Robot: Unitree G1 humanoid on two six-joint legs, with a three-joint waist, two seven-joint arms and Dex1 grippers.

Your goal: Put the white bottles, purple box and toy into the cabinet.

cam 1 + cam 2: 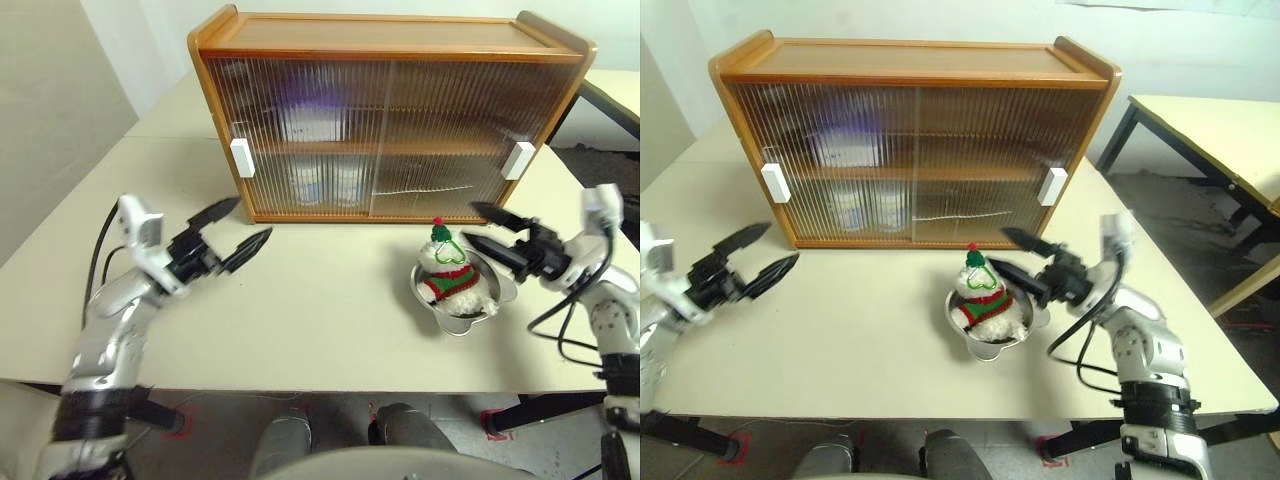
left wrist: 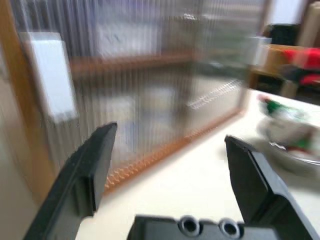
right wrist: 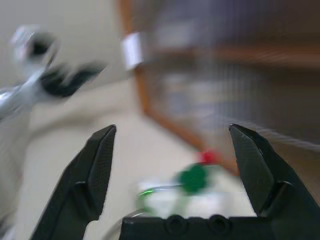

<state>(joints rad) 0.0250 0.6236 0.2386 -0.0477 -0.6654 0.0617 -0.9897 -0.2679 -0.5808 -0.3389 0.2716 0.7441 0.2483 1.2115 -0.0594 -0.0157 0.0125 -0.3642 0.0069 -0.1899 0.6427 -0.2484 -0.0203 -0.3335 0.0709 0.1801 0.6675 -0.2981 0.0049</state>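
I see the cabinet standing at the back of the table with both ribbed sliding doors drawn across its front. Through the ribbing I can only make out shapes: a purple glow on the upper shelf, left half, which I take for the purple box, and two pale blurs with blue bands on the lower shelf below it, the white bottles. Labels and lids I cannot read through the doors. The cabinet's long axis runs across my view, its front facing me, the white handles at either end.

The toy is outside the cabinet, sitting upright in a steel bowl on the table in front of the right door, red-topped hat pointing up, green glasses toward me. Its lower body shows inside the bowl's rim.

My left gripper hangs over the table in front of the left handle, fingers spread wide, nothing between them. My right gripper is just beside the toy on its right, fingers apart and empty, tips aimed toward the cabinet's right door. Both wrist views are smeared.
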